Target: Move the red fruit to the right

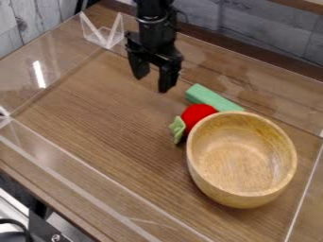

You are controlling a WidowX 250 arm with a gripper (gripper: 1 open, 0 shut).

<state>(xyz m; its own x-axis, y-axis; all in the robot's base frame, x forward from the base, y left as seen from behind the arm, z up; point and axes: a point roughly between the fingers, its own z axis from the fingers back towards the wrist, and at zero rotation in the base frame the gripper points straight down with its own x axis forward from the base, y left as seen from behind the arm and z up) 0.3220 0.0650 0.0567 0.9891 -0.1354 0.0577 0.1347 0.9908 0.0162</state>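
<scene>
Item, nearest: pale wooden bowl point(240, 156), wide and round, upright on the wooden table point(94, 142), toward the picture's right. Bare interior in sight.

Item, next beyond: red fruit point(197, 114), small, rounded, matte, on the table just beside the bowl's far-left rim; contact with that rim not certain. Green leaves point(180, 127) at the near-left end, pointing away from the bowl. Handling, by judgement: light, probably a hollow or solid toy; skin smooth and a little slippery, apt to roll or squirt out of a shallow pinch; little risk of breakage. Leaves likely thin and pliable, poor for gripping. Best hold: low across the widest part of the red body, with even, moderate pressure. Chief hazard: a fingertip caught on the bowl's rim or on the block behind.

Item, farther: light green block point(217, 98), oblong, flat on the table, close behind the fruit, partly hidden by the bowl's far side.

Item, farthest: dark gripper point(154, 81), fingers spread wide, nothing between, well apart from the fruit. Work outstanding: approach to the fruit, descent, closure on the red body, then a lift clear of the rim before any move rightward.
</scene>
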